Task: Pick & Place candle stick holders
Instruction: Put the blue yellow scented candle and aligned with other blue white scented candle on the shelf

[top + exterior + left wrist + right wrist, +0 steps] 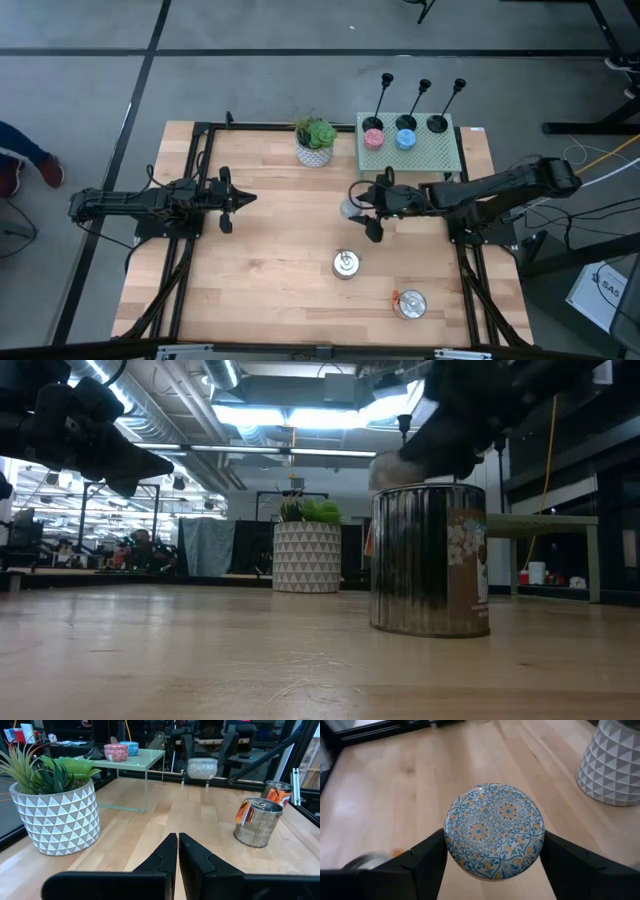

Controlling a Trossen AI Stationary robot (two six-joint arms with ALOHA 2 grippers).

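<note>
We are reading only the letters "SA" on a white box [603, 290] lying beside the table [270, 260].

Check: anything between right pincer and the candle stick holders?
Nothing on the table between them, but the right pincer holds a patterned round object; candle stick holders stand on the green rack nearby.

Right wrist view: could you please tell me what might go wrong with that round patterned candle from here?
The round patterned candle is pinched only at its curved sides by the right end effector, so it may slip or rotate. Carrying it to the empty holder could knock the thin upright stems beside it.
</note>
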